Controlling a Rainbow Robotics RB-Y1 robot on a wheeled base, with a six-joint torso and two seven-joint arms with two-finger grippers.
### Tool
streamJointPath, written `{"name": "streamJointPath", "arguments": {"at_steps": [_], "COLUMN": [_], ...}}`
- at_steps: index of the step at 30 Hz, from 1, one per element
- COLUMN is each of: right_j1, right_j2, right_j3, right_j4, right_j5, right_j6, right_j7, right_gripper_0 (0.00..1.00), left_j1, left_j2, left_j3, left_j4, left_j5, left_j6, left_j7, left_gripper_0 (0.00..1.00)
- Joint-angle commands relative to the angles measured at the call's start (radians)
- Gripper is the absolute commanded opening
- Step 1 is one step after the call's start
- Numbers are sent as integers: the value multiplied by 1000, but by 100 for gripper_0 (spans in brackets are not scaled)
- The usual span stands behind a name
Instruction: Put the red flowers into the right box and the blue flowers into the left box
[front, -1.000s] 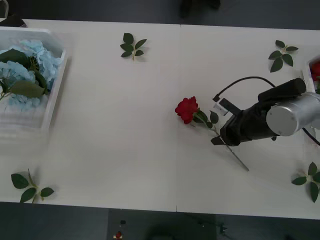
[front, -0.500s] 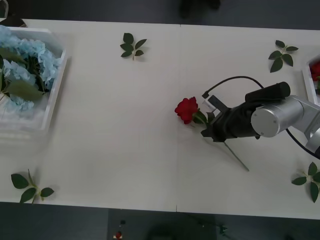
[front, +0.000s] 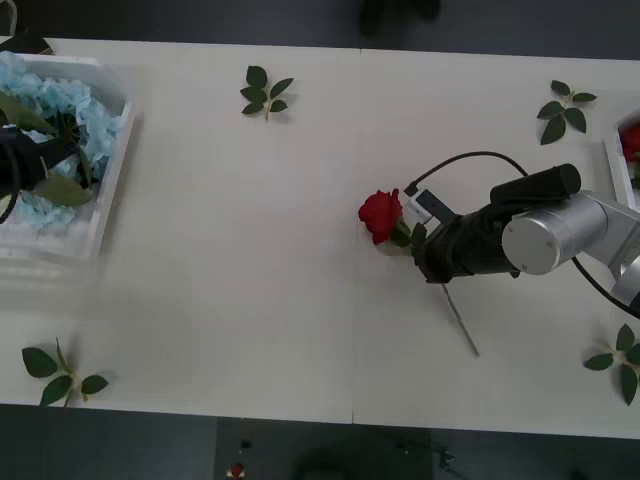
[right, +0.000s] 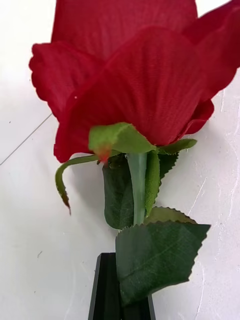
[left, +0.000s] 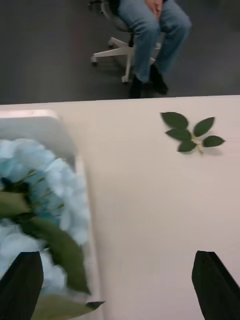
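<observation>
On the right half of the white table (front: 300, 250), the right gripper (front: 425, 245) is clamping the stem of a red rose (front: 380, 215), its black fingers (right: 107, 290) closed together just below the bloom. The bloom is sitting left of the gripper, and the thin stem is trailing out toward the table's near edge. At the far left, the left gripper (front: 40, 160) is hovering over the left box (front: 110, 170), its fingers (left: 215, 285) spread wide and gripping nothing. Pale blue flowers (left: 45, 185) are lying inside that white tray. At the far right edge, the right box (front: 612, 160) is showing a sliver of rim with red inside. Loose leaf sprigs (front: 265, 92) are lying scattered about the table.
</observation>
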Motion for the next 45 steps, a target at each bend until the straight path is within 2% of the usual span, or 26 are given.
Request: {"name": "streamJointPath", "arguments": {"at_steps": [1, 6, 11, 19, 24, 31, 37, 45], "right_j1": [-30, -30, -30, -32, -30, -61, -96, -99], "right_j2": [14, -25, -113, -343, -476, -575, -585, -588], "right_j3": [-11, -39, -99, -168, -172, -185, -185, -185], "right_j4": [-9, -35, -44, 0, 69, 224, 350, 422], "right_j5": [8, -18, -163, -479, -575, -571, -545, -341], "right_j6": [-3, -11, -8, 14, 12, 5, -60, -186], "right_j7": [-27, -35, -46, -118, -177, -188, -167, -130], "right_gripper_0": [0, 0, 0, 0, 0, 0, 0, 0], "left_j1": [-5, -6, -6, -5, -5, -6, -6, -20], "left_j2": [53, 114, 222, 453, 536, 582, 585, 602], "left_j3": [-100, -192, -275, -446, -560, -746, -773, -828], "left_j4": [-37, -37, -34, -26, -26, -40, -116, -254], "left_j5": [131, 252, 407, 786, 1025, 1274, 1321, 1320], "left_j6": [13, 13, 49, 67, 67, 42, -42, -243], "left_j7": [-22, -73, -189, -355, -492, -492, -492, -492], "left_gripper_0": [86, 86, 86, 86, 87, 86, 86, 87]}}
